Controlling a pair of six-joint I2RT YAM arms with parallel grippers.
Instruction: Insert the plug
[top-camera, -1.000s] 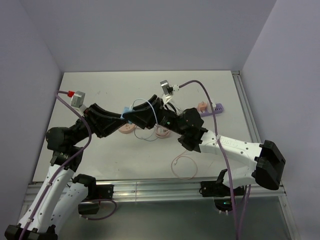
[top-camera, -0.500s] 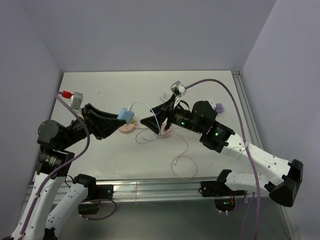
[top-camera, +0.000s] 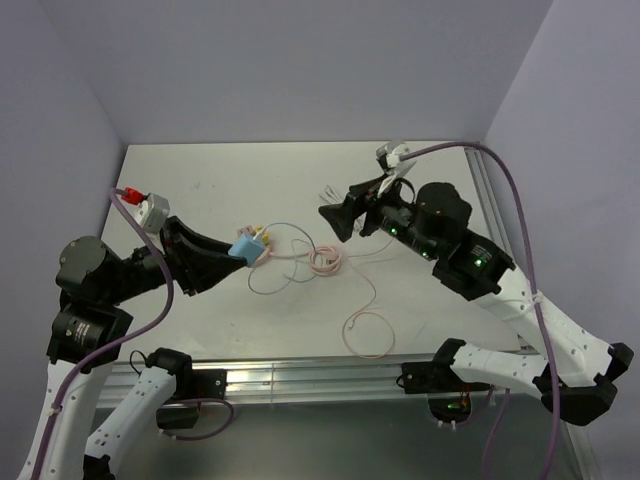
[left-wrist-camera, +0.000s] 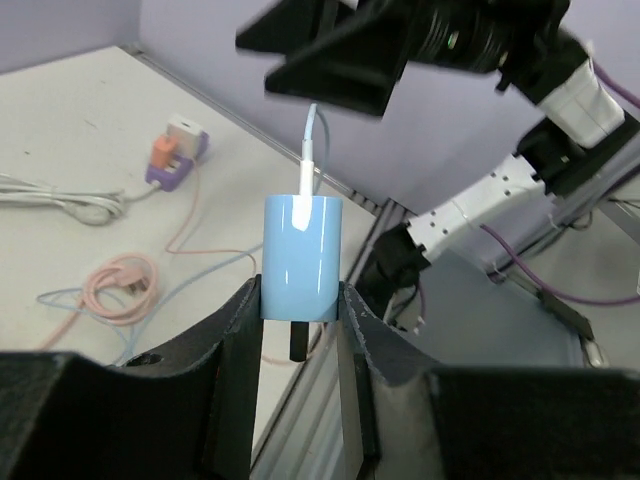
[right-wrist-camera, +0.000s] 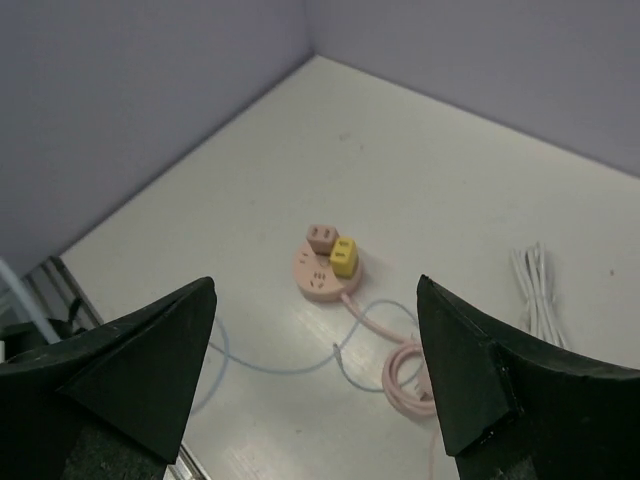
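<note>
A: Blue plug (left-wrist-camera: 300, 258) stands pinched between the jaws of the left gripper (left-wrist-camera: 298, 305), mid-frame in the left wrist view; where next?
B: Pink socket hub (right-wrist-camera: 322, 270), centre of the right wrist view; right gripper (top-camera: 335, 218) hangs spread, empty; I'd level the plug over a free outlet, then press straight down, keeping its cable (left-wrist-camera: 312, 140) slack

Too small to count: the holes in the pink socket (right-wrist-camera: 318, 275), seen from the right wrist. From above, mostly hidden behind the blue plug (top-camera: 246, 246). Cut off at the bottom edge: both fingers (right-wrist-camera: 150, 370) of the right end effector (top-camera: 333, 218).
</note>
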